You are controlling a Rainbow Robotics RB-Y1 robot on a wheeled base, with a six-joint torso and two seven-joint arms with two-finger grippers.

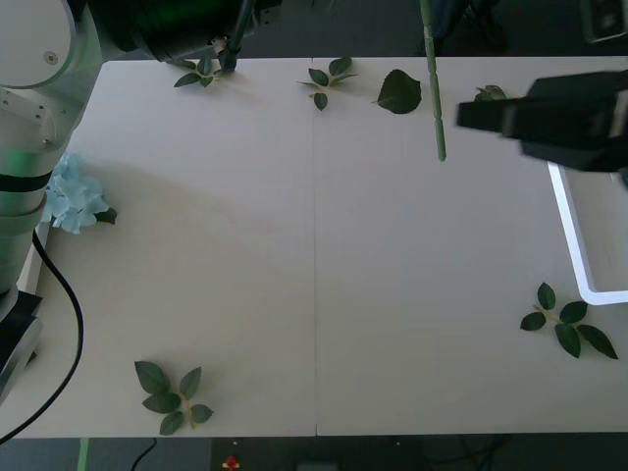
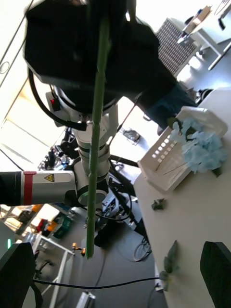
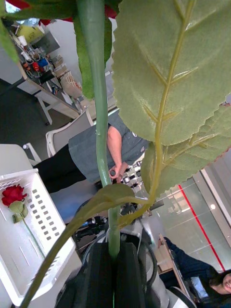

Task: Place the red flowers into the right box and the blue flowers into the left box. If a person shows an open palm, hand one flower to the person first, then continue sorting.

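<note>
A red flower's green stem stands clamped between my left gripper's closed black fingers, raised above the table, while my right gripper hangs open beyond the right box and a blue flower lies at one end of the left box.

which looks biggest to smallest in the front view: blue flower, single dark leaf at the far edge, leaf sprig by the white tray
1. leaf sprig
2. blue flower, partly hidden behind the left arm, so this order is unsure
3. single dark leaf, smallest, though also farthest away
</note>
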